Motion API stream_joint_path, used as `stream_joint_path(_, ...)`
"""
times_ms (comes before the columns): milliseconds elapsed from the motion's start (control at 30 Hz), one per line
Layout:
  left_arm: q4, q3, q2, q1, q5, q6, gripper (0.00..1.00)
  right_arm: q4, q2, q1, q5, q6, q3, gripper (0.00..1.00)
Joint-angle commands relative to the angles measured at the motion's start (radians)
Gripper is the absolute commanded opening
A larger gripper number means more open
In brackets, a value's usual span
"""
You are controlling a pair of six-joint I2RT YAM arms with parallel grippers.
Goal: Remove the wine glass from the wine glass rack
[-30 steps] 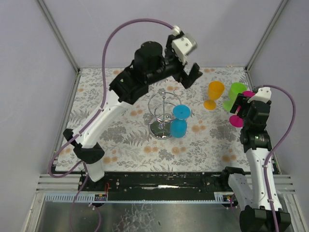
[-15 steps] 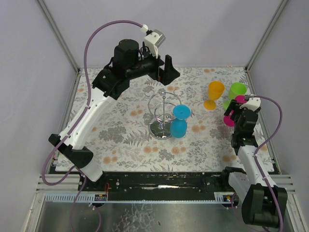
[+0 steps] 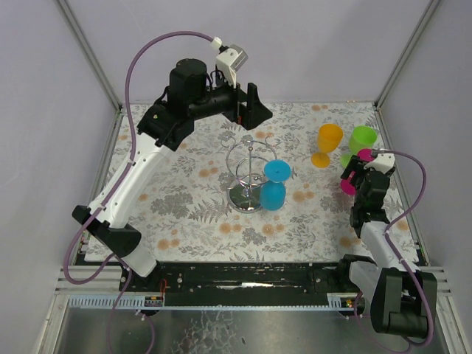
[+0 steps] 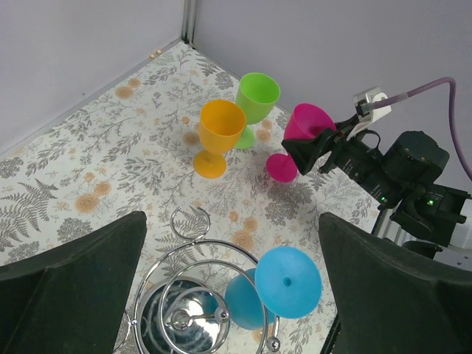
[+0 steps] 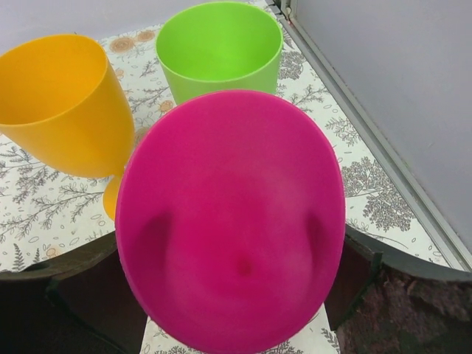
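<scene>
The wine glass rack [image 3: 247,177] is a shiny silver stand with wire rings, in the middle of the table. A blue wine glass [image 3: 274,186] hangs upside down on its right side. The left wrist view shows the rack [image 4: 184,295] and the blue glass [image 4: 284,284] from above. My left gripper [image 3: 254,116] is open and empty, high above and behind the rack. Its fingers [image 4: 74,295] flank the rack in the left wrist view. My right gripper [image 3: 354,175] is shut on a magenta wine glass [image 5: 232,221], held tilted at the right of the table.
An orange wine glass [image 3: 328,144] and a green wine glass [image 3: 361,140] stand upright at the back right, just beyond the magenta glass. The enclosure's walls and metal frame posts border the floral tablecloth.
My left arm has swung left, so its gripper now sits above the rack's far side. My right gripper has moved slightly left and toward me with the magenta glass.
</scene>
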Motion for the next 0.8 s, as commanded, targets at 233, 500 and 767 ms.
stream_joint_path(233, 0.037, -0.022, -0.015, 0.019, 0.047, -0.018, 1.00, 0.099, -0.028, 0.000, 0.099, 0.011, -0.076, 0.85)
stream_joint_path(500, 0.042, -0.044, -0.028, 0.020, 0.061, -0.030, 1.00, 0.106, -0.049, -0.005, 0.024, 0.020, -0.088, 0.99)
stream_joint_path(767, 0.045, -0.072, -0.054, 0.022, 0.053, -0.037, 1.00, 0.040, -0.135, -0.007, 0.019, 0.021, -0.055, 0.99)
